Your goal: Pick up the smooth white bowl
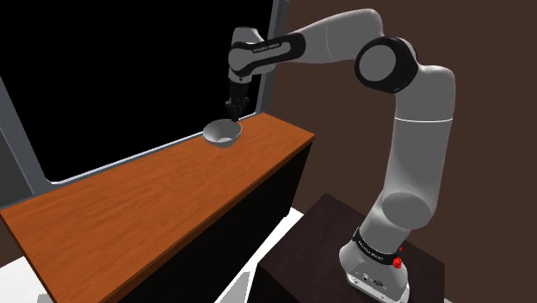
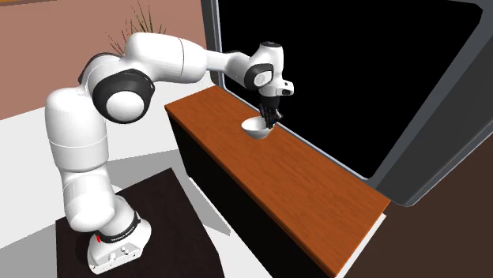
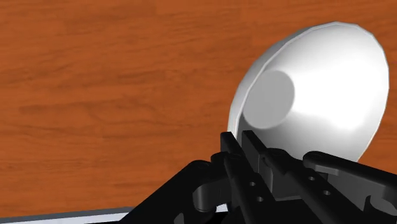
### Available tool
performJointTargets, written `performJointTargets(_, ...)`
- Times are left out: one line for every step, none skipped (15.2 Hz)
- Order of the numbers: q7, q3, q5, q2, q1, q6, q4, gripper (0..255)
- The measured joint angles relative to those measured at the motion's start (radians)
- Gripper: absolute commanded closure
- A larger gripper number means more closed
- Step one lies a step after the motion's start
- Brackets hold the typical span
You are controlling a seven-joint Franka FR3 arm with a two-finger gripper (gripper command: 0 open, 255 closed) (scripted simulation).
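Gripper point(image 3: 242, 137) closed on far rim of white bowl point(image 3: 318, 95); bowl near window-side end of wooden worktop point(image 1: 155, 198).

Dim, soft light overall, with a gentle sheen inside the white bowl point(image 3: 318, 89).

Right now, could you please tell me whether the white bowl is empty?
Empty: in the wrist view the bowl has a bare white inside; the shoulder view shows it rim up.
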Motion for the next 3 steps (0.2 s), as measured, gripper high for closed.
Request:
performJointTargets(0.001, 0.000, 0.000, -0.002, 0.001, -0.012, 0.010, 255)
performJointTargets(0.002, 0.001, 0.000, -0.007, 0.002, -0.026, 0.019, 255)
performJointTargets(0.002, 0.001, 0.000, -0.008, 0.002, -0.032, 0.024, 255)
